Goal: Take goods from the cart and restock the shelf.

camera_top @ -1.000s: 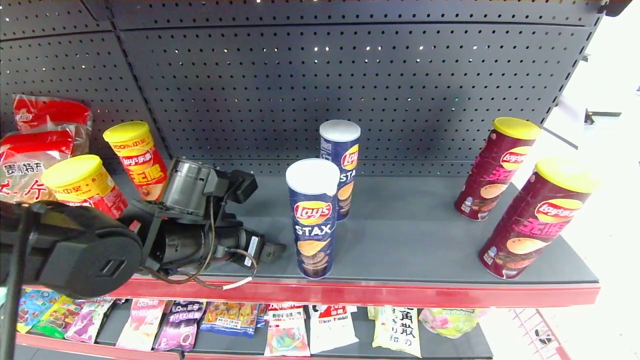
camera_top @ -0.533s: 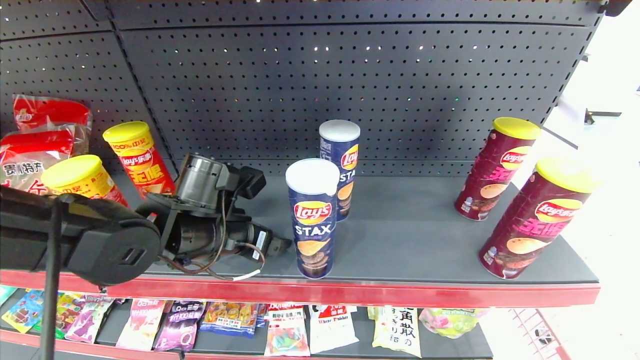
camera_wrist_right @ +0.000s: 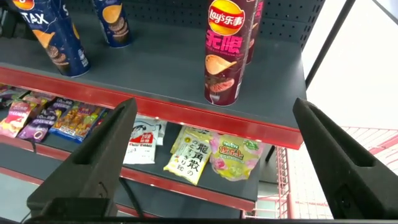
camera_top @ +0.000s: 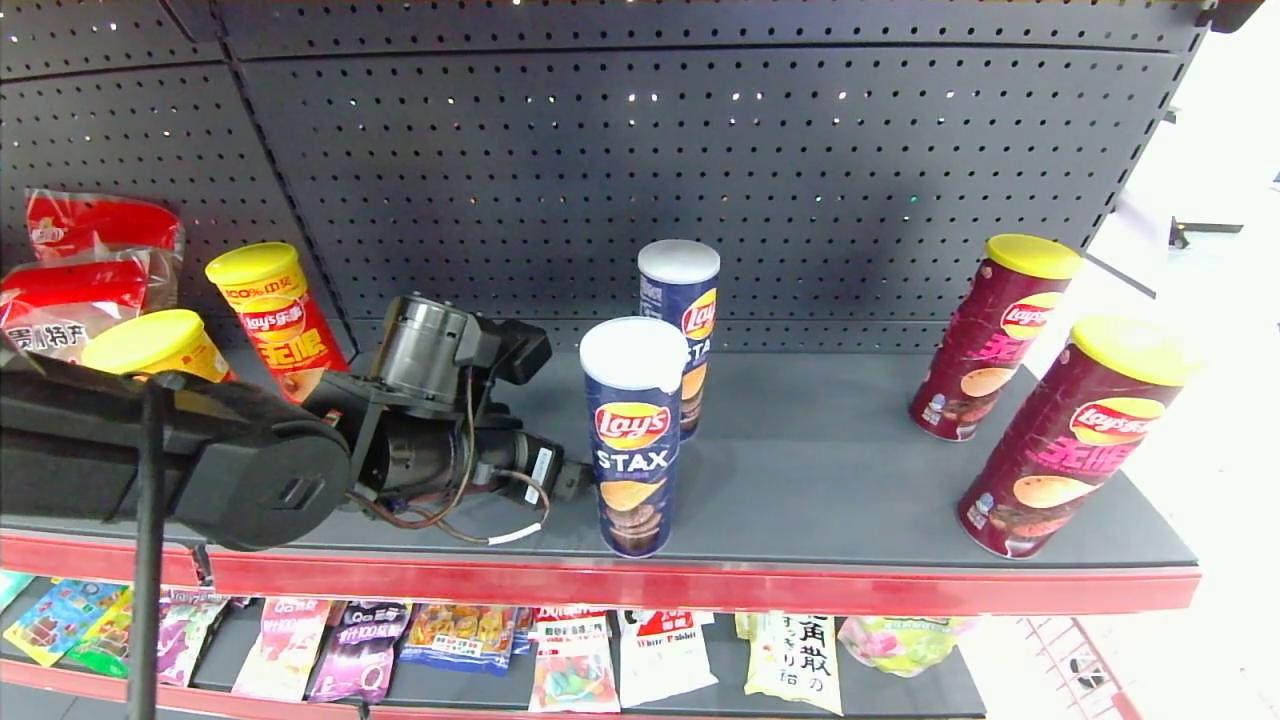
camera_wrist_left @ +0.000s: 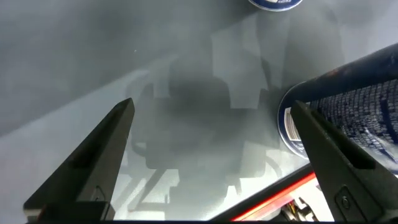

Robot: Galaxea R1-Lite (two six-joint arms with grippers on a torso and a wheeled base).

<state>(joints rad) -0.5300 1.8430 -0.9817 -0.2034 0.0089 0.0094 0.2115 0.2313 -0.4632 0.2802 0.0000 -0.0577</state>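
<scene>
Two blue chip cans stand mid-shelf on the grey shelf [camera_top: 820,470]: a front blue can [camera_top: 635,440] near the red edge and a rear blue can [camera_top: 682,330] behind it. My left gripper [camera_top: 562,480] lies low over the shelf just left of the front can. In the left wrist view it [camera_wrist_left: 212,106] is open, with nothing between the fingers. The front blue can [camera_wrist_left: 354,118] sits right against the outer side of one finger [camera_wrist_left: 323,149]. My right gripper [camera_wrist_right: 211,180] is open and empty, back from the shelf, facing a maroon can [camera_wrist_right: 227,53].
Two maroon cans [camera_top: 1065,440] [camera_top: 995,335] stand at the shelf's right end. Red cans with yellow lids [camera_top: 275,315] [camera_top: 150,350] and red bags [camera_top: 75,270] crowd the left. Snack bags [camera_top: 570,660] line the lower shelf. Bare shelf lies between the blue and maroon cans.
My left arm has moved right along the shelf, toward the front blue can. That can has shifted slightly to the right.
</scene>
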